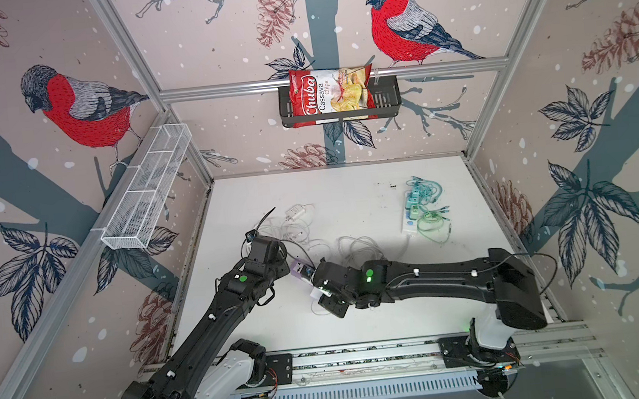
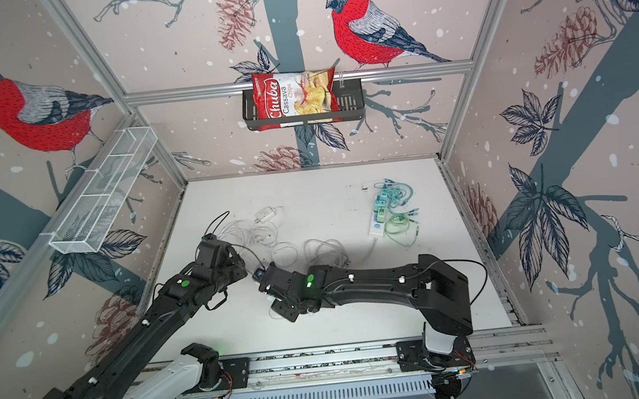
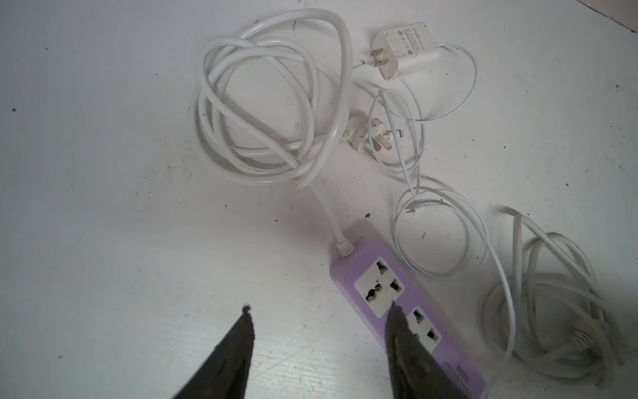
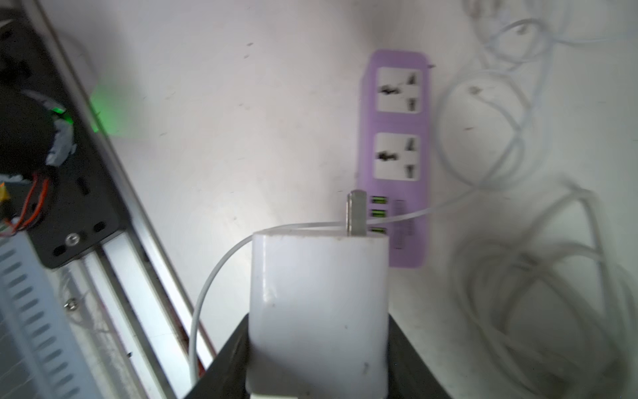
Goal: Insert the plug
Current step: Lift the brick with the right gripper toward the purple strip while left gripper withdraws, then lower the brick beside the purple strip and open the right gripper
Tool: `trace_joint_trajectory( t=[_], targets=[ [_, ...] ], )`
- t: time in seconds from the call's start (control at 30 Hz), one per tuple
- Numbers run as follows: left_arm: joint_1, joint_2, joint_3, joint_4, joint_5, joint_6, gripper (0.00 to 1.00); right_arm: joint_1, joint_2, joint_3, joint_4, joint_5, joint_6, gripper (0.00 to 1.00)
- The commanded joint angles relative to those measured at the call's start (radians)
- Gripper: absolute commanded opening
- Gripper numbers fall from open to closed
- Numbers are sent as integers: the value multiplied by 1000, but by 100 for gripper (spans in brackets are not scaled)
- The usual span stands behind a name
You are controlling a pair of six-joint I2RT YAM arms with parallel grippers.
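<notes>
In a top view the strip (image 1: 299,267) lies mid-frame; coils (image 1: 357,244) to its right, a charger (image 1: 296,211) above it, a second strip (image 1: 410,222) farther right, a bag (image 1: 330,95) in the basket (image 1: 390,101) top centre.

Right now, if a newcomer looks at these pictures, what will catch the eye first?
The big red birds painted on the walls, and the red chips bag in the black basket on the back wall. On the white table, the purple power strip stands out, with the right claw holding a white charger close to it.
</notes>
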Motion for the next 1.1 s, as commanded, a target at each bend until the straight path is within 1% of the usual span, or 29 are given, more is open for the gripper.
trace_joint_trajectory(
  t=[0.0,0.2,0.37,0.6,0.73,0.9,1.0,1.07],
  targets=[
    [0,-1,-9,44,-7,-21,61,6,55,-3,107,-41,43,17],
    [3,-74,-28,38,-53,-50,62,-14,164,-6,157,-68,34,15],
    [7,-79,-30,26,-69,-62,64,-84,206,-36,194,-112,10,14],
    [8,-40,-31,61,-64,-53,63,-175,193,-78,132,-61,-40,14],
    [8,-17,-37,90,-55,-51,63,-218,194,-106,108,-16,-100,15],
    [7,-14,-44,97,-43,-38,63,-272,176,-131,109,-54,-151,18],
    [8,-17,-42,97,-19,-18,64,-260,162,-151,139,-72,-162,21],
    [8,-9,-42,101,14,6,64,-243,146,-168,153,-88,-165,24]
  ],
)
